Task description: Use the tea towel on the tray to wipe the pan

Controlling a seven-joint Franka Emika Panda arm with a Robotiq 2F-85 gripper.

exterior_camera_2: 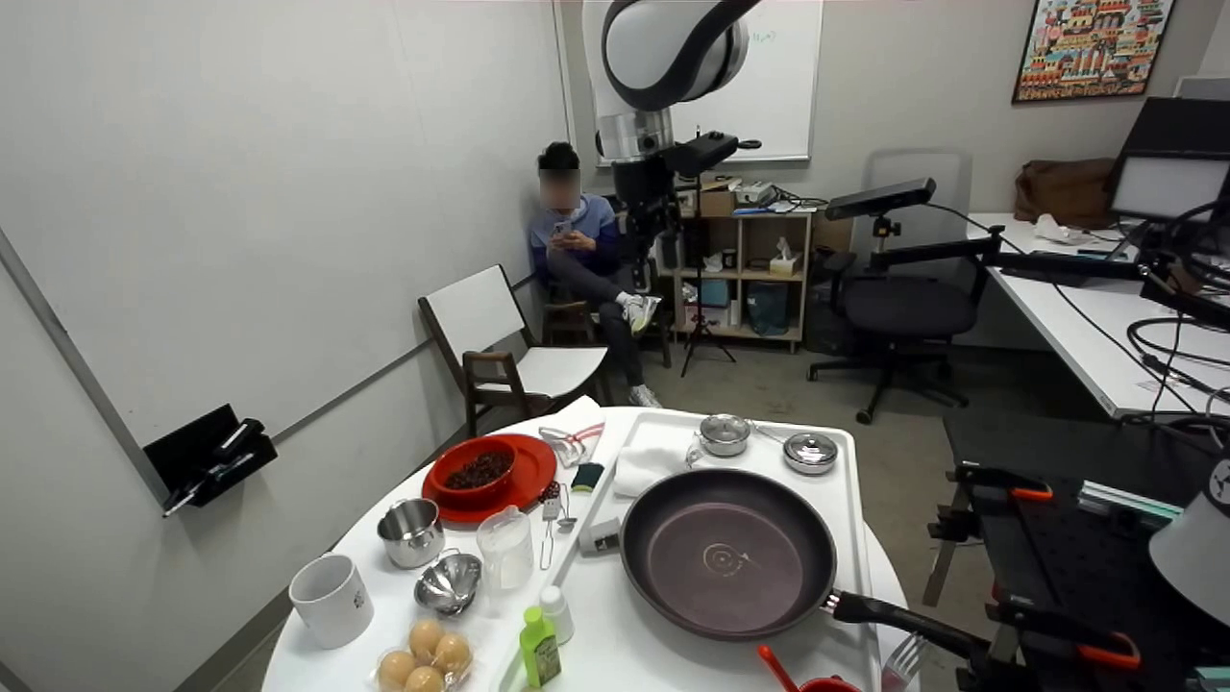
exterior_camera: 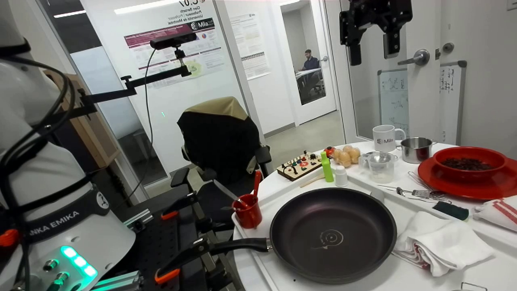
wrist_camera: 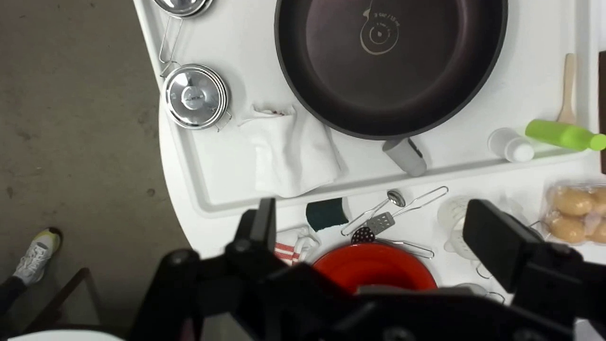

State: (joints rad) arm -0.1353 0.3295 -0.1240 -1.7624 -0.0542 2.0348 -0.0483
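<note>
The folded white tea towel point(exterior_camera: 448, 242) lies crumpled on the white tray point(wrist_camera: 185, 170), beside the pan. It shows in both exterior views point(exterior_camera_2: 642, 469) and in the wrist view point(wrist_camera: 296, 156). The large dark frying pan point(exterior_camera: 333, 226) sits on the tray, its black handle reaching past the tray's edge. The pan also shows in an exterior view point(exterior_camera_2: 730, 553) and in the wrist view point(wrist_camera: 388, 76). My gripper point(exterior_camera: 373, 52) is open and empty, high above the table. In the wrist view its fingers point(wrist_camera: 371, 218) are wide apart with nothing between them.
Two small lidded pots point(wrist_camera: 194, 97) stand on the tray beside the towel. A green bottle point(exterior_camera: 327, 167), a white bottle point(exterior_camera: 341, 176) and a red cup point(exterior_camera: 248, 212) stand near the pan. A red bowl point(exterior_camera: 470, 163), metal utensils point(wrist_camera: 381, 220) and another striped towel point(wrist_camera: 291, 246) lie beyond the tray.
</note>
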